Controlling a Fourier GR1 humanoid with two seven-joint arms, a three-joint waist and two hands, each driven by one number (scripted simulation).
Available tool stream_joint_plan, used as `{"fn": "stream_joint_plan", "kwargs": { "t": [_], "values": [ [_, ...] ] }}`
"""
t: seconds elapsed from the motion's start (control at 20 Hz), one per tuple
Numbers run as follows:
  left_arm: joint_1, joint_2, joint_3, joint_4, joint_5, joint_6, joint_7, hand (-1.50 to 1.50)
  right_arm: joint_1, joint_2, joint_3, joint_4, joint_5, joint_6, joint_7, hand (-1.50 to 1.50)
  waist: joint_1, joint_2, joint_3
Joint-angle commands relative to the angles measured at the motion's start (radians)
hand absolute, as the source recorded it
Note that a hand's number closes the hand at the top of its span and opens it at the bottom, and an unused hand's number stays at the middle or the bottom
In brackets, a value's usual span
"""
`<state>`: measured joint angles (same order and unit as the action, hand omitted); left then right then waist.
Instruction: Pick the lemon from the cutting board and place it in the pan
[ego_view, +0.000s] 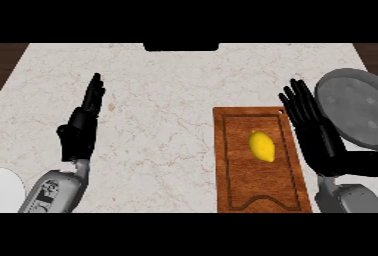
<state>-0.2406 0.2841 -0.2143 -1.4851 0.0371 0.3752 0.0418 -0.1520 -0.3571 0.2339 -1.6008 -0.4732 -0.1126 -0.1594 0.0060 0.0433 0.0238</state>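
Marble counter (170, 90): cutting board (232, 175) at front edge, R of centre, w/ lemon (262, 145) at its middle; pan (353, 107) at R edge. R hand (319, 135), fingers straight, sits btwn board and pan. L hand (80, 131), fingers straight, near L edge.

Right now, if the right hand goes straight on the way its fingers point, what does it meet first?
The right hand points up the view and slightly left, between the cutting board and the pan. Ahead of its fingertips only bare counter shows, so the way looks free, though height is unclear.
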Motion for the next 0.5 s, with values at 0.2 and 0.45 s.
{"fn": "stream_joint_plan", "kwargs": {
  "t": [0.2,0.45],
  "values": [
    [-0.044,0.028,0.032,-0.002,0.043,-0.064,-0.002,0.00,-0.132,-0.167,0.232,0.111,0.038,0.492,0.038,1.50,0.108,-0.017,-0.023],
    [-0.022,0.023,0.067,0.001,0.115,-0.103,0.032,0.00,-0.189,-0.295,0.117,0.264,0.245,0.579,-0.341,-1.50,0.035,-0.030,-0.018]
  ]
}}
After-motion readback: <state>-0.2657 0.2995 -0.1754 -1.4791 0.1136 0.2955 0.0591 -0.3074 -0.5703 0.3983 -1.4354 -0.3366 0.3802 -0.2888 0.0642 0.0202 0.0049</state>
